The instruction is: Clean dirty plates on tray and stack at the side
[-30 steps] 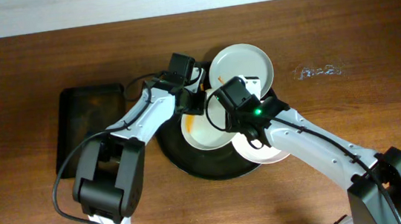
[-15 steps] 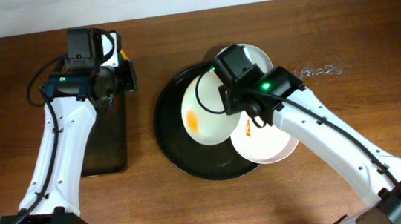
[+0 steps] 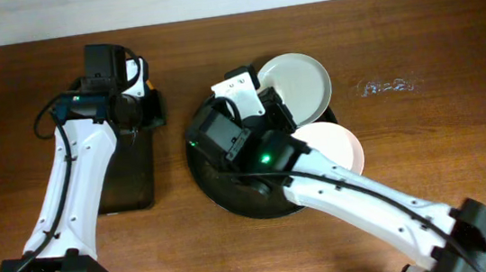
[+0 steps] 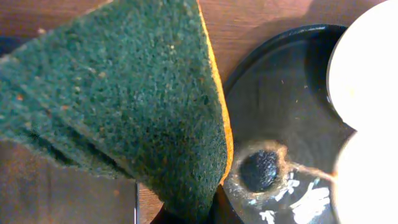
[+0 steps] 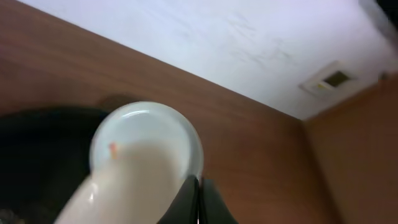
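green sponge (image 4: 118, 106) clamped in left claw (image 3: 148, 110) beside round tray (image 4: 280, 93); right claw (image 5: 198, 200) unreadable, plate (image 5: 149, 146) crowding it

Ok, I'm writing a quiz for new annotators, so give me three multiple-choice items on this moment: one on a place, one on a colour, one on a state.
1. Where does the far plate lie on the round tray? A at its far rim; B at its near rim; C at its centre.
2. The sponge shows a face that is: A blue; B dark green; C white.
3. The left gripper: A open, empty; B grips a plate; C holds the sponge.
Key: 1A, overhead shows it overlapping that rim; 2B, seen in the left wrist view; 3C, the sponge fills that view.
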